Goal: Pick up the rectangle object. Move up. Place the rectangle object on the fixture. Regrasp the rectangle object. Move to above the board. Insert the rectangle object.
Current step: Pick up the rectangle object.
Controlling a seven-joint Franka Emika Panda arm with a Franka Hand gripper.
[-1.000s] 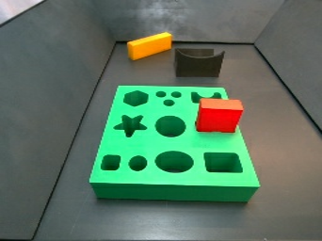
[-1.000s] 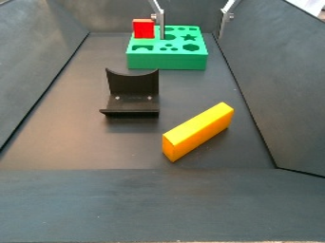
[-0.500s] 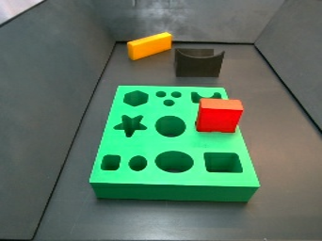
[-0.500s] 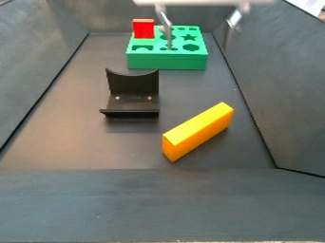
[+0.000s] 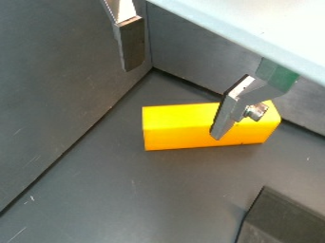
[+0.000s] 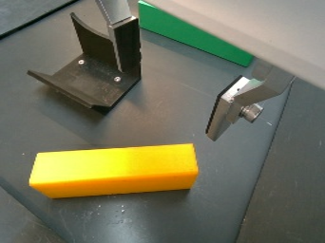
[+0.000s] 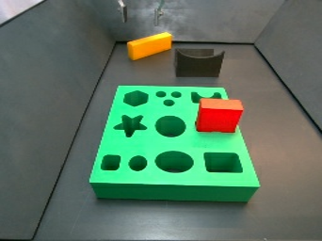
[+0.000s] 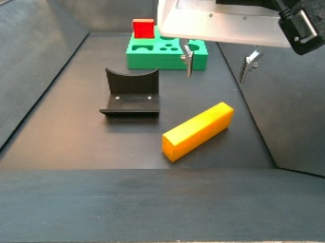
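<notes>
Two spread fingers (image 6: 237, 106) of the tool (image 8: 218, 61) hang empty above the rectangle object (image 8: 199, 130) (fixture (image 8: 129, 94) at nine o'clock); misaligned descent could knock it askew.

You have one rectangle object (image 8: 199, 130), orange-yellow, lying flat on floor. One fixture (image 8: 129, 93), dark. One board (image 7: 175, 143), green. One red cube (image 7: 219, 116) sitting on board. Board cut-outs you can count in a side view: one star, one hexagon, four small circles, two larger circles, two small squares, one larger square; one more partly hidden behind cube. One end effector (image 8: 218, 61), above rectangle object, two fingers (image 6: 233, 106) spread, nothing between.
</notes>
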